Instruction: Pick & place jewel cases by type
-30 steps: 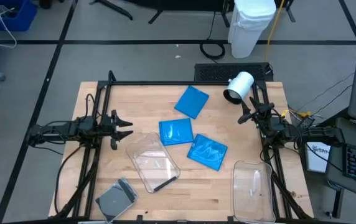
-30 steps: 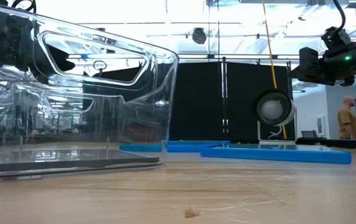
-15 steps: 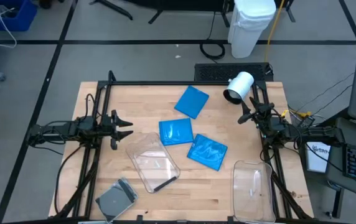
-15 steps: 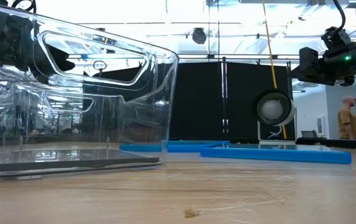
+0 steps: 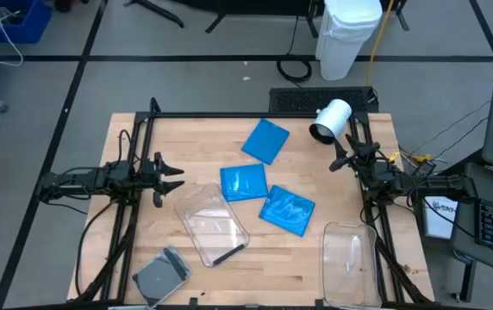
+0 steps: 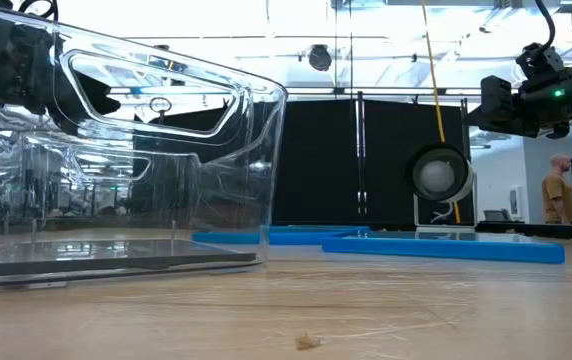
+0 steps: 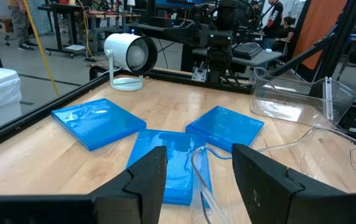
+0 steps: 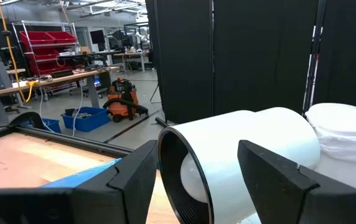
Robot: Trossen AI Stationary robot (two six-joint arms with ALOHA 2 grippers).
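Both the left claw (image 5: 176,176) and right claw (image 5: 340,158) wait half open and empty at opposite bench (image 5: 315,258) edges, seemingly because sorting is pending: three blue jewel cases (image 5: 244,182) lie mid-bench, a grey one (image 5: 160,275) near the front corner.

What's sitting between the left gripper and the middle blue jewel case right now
In the high view, only bare wood and the far corner of the near clear tub lie between the open left gripper and the middle blue jewel case.

Grey floor (image 5: 186,82) with dark lines – white bin (image 5: 346,34), black partition panels (image 6: 366,160), red shelving (image 8: 41,43)
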